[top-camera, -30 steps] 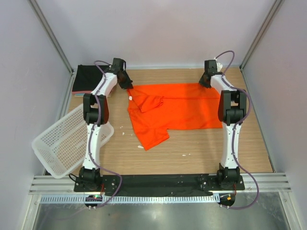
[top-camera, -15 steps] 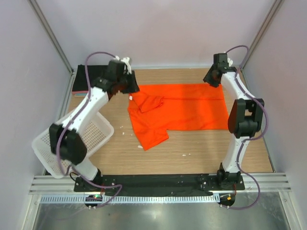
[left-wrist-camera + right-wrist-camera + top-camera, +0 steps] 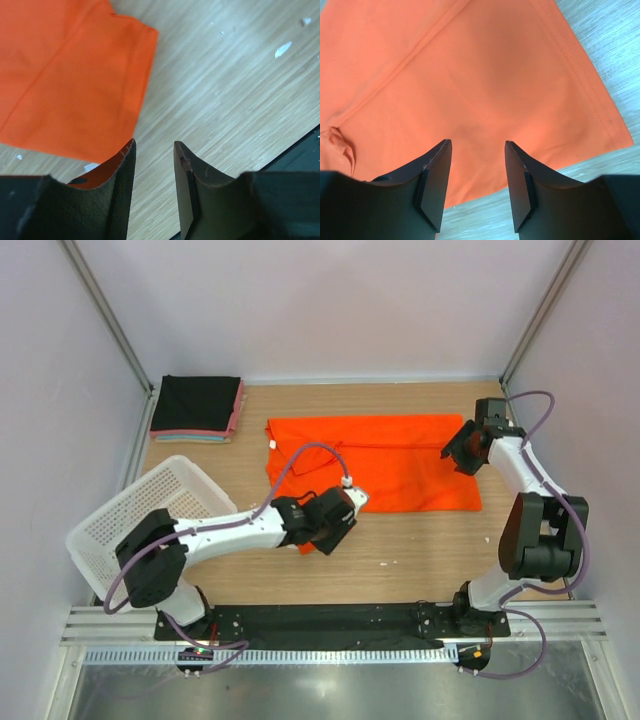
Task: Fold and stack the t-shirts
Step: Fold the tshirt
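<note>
On the table (image 3: 420,540) your orange shirt (image 3: 400,455) lies partly folded, near the folded pile (image 3: 197,407); your left gripper (image 3: 154,147) and right gripper (image 3: 476,145) have jaws apart, holding nothing; next, I think, pinch its near edge and fold.

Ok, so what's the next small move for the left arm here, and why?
Probably nudge the left jaws sideways onto the near edge of the orange t-shirt and close on it. They stand open and empty over bare table, with the cloth edge just beside them, and the shirt lies spread out, not yet folded small.
</note>
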Controlling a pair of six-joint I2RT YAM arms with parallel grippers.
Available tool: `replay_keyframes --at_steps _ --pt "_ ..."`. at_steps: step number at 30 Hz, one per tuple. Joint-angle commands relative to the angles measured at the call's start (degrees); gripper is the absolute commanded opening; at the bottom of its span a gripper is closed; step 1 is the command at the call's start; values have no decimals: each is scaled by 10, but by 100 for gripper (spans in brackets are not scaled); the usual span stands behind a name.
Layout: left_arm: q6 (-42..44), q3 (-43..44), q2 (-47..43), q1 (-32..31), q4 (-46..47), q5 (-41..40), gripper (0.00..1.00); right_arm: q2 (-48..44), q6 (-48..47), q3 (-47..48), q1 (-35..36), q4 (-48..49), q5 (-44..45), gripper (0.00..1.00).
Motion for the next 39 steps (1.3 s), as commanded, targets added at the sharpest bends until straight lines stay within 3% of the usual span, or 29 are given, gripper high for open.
replay_keyframes --at_steps 1,10,21,26,33,39 --pt "25 7 22 -32 38 -85 38 -50 5 -9 1 27 -26 53" --pt "38 4 98 -33 54 -106 38 -81 19 -64 -13 31 -14 52" --pt "32 -38 107 -34 106 -137 37 -96 6 -85 -36 33 -4 52" --pt "28 -46 112 -34 103 -123 26 -99 11 -97 -49 10 28 51" --pt "15 -41 57 -34 72 -118 0 -126 46 -159 -100 -1 57 51" --pt "11 -19 39 -34 39 -115 0 -112 48 -176 -126 1 74 51"
